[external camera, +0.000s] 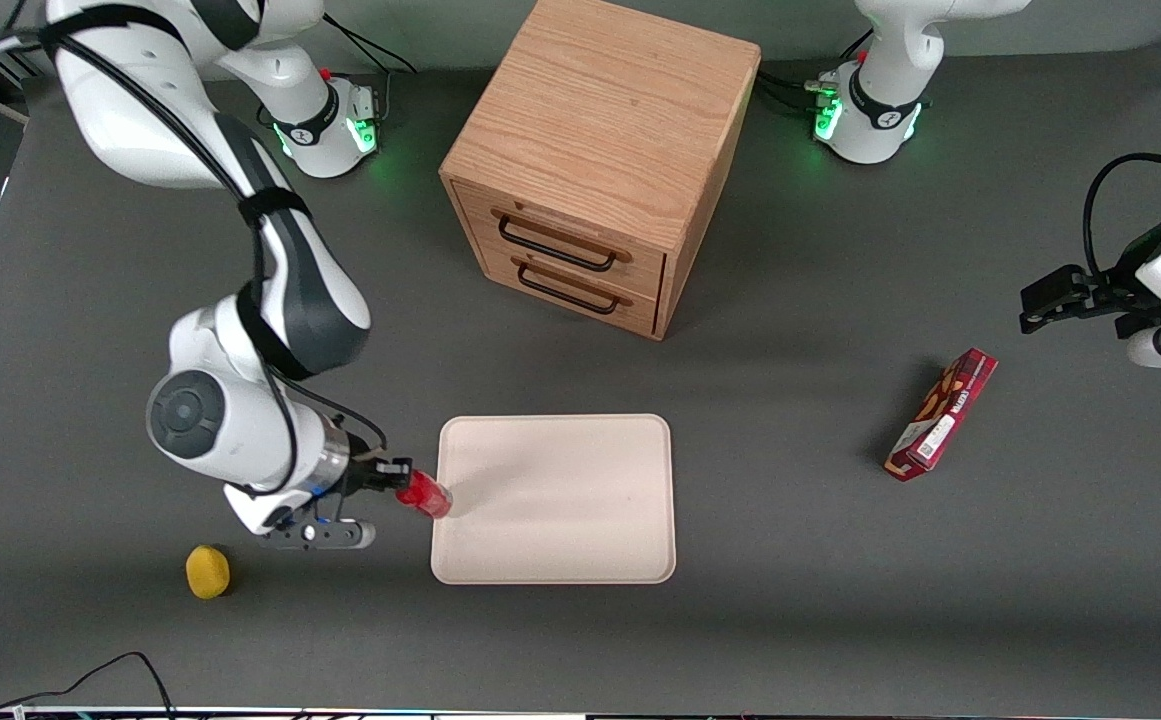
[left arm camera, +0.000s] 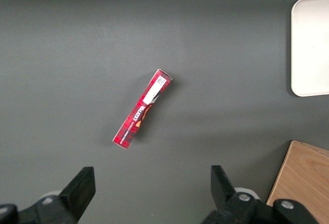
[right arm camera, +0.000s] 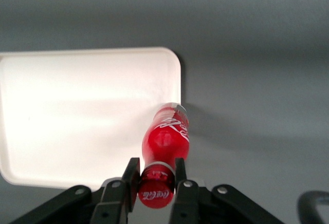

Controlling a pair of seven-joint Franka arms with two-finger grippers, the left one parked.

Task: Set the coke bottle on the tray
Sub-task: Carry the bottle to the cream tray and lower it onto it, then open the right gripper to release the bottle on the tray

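The small red coke bottle (external camera: 426, 495) hangs tilted in my right gripper (external camera: 402, 487), over the tray's rim at the edge toward the working arm's end. In the right wrist view my gripper (right arm camera: 155, 175) is shut on the bottle (right arm camera: 167, 136) just under its red cap, one finger (right arm camera: 132, 175) on each side of the neck. The bottle's base points at the tray's edge. The pale beige tray (external camera: 560, 545) lies flat on the grey table, nearer the front camera than the cabinet; it also shows in the right wrist view (right arm camera: 77, 111) and the left wrist view (left arm camera: 311, 49).
A wooden two-drawer cabinet (external camera: 600, 160) stands farther from the front camera than the tray. A flat red snack box (external camera: 942, 414) lies toward the parked arm's end, also in the left wrist view (left arm camera: 143, 109). A small yellow object (external camera: 208, 572) lies near the working arm.
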